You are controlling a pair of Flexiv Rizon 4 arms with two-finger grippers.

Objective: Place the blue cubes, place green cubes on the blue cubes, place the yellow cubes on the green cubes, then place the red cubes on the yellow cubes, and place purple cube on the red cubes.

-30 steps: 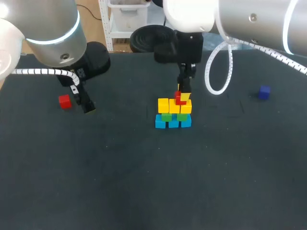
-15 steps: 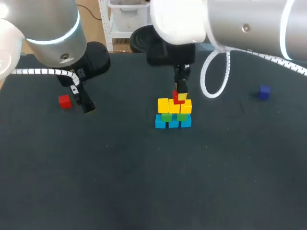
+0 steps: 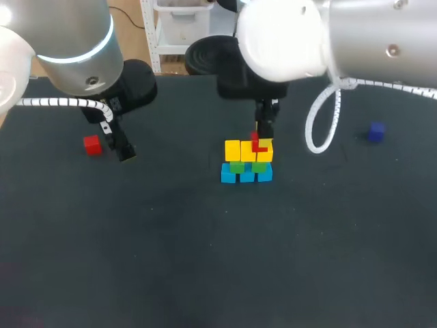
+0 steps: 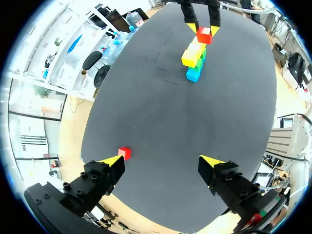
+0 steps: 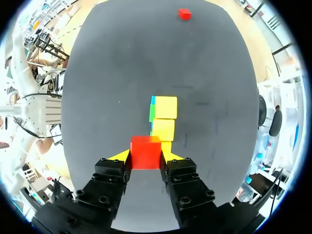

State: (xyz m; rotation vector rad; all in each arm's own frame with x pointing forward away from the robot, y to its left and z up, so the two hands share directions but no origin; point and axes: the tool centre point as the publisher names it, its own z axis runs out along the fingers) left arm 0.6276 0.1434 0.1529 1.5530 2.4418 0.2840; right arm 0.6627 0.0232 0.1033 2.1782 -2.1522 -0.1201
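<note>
Black tabletop [image 3: 205,260] fills the head view. A stack [image 3: 246,164] of cubes stands near its middle: three blue cubes at the bottom, green ones on them, three yellow ones on top. Our right gripper [image 3: 261,139] hangs over the stack's right end, clamped on a red cube [image 3: 259,146]; we cannot tell whether the cube touches the yellow row. Well to the left of the stack, our left gripper [image 3: 119,145] is high over the table. A loose red cube [image 3: 91,145] lies just beside it, on the side away from the stack. A purple cube [image 3: 375,132] lies well to the right of the stack.

From the left wrist view, our left gripper's fingers stand wide apart, holding nothing. The loose red cube lies just ahead of one fingertip. The stack is far ahead, with the right gripper over it.

From the right wrist view, both yellow tips press the red cube from two sides. The stack's yellow cubes run ahead from beneath it, with green and blue edges showing along one side. The loose red cube lies far beyond the stack.
</note>
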